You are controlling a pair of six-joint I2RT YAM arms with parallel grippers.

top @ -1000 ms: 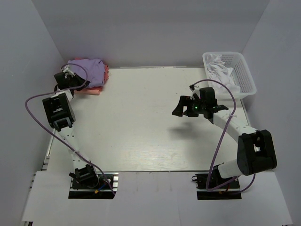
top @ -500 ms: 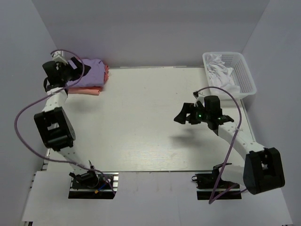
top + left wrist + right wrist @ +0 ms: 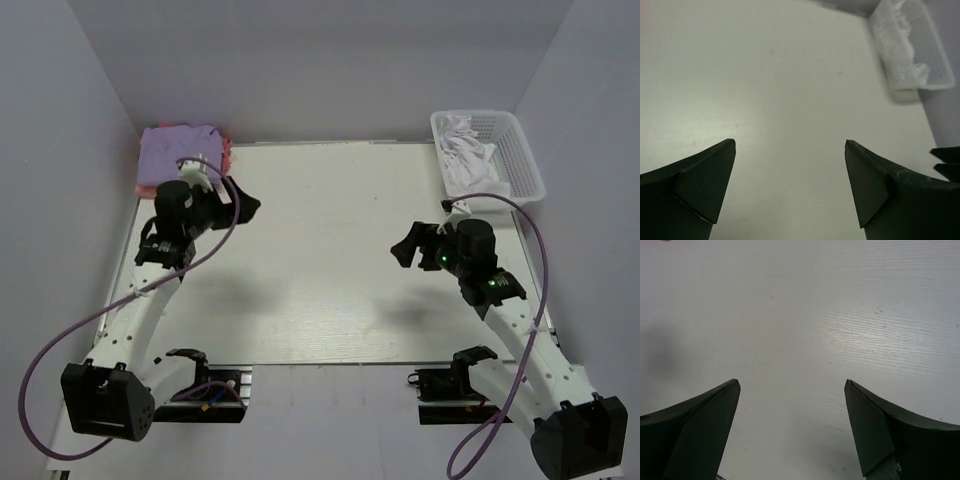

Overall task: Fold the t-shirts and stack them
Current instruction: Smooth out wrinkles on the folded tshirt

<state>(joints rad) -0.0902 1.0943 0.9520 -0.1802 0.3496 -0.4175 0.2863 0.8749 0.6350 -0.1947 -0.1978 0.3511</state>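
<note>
A folded lavender-purple t-shirt (image 3: 178, 150) lies on top of a stack in the table's far left corner. A coral-red t-shirt edge (image 3: 228, 153) shows at the stack's right side and a pink edge (image 3: 143, 187) at its near left. My left gripper (image 3: 245, 203) hangs open just right of the stack, apart from it, nothing between its fingers. In the left wrist view the left gripper (image 3: 790, 145) frames bare table. My right gripper (image 3: 405, 246) is open over the right half of the table; the right wrist view shows the right gripper (image 3: 792, 384) empty.
A white plastic basket (image 3: 520, 150) stands at the far right corner with white cloth (image 3: 465, 150) in it; the basket (image 3: 920, 50) also shows in the left wrist view. Grey walls enclose the table on three sides. Purple cables loop from both arms.
My left gripper has opened, let go of the lavender shirt on the stack and pulled back toward the table's middle. The right arm has drawn back toward its base.
</note>
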